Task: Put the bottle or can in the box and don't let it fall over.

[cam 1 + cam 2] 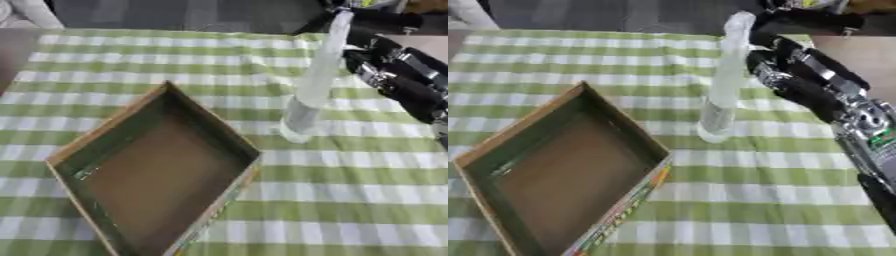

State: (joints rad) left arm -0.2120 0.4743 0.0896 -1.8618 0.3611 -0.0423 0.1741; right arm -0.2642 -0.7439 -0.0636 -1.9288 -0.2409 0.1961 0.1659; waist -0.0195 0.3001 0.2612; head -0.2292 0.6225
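A tall clear bottle (pixel 317 75) stands on the green checked tablecloth (pixel 350 200), right of centre, with its base on the cloth. My right hand (pixel 798 75) comes in from the upper right and lies against the upper half of the bottle on its right side. The hand is open, not closed on the bottle. The open cardboard box (pixel 157 170) lies to the lower left of the bottle, with its brown floor bare and its nearest wall a short way from the bottle's base. My left hand is out of sight.
The far table edge (pixel 175 31) runs along the top, with dark floor beyond it. A bare tabletop strip (pixel 859 55) shows at the upper right past the cloth.
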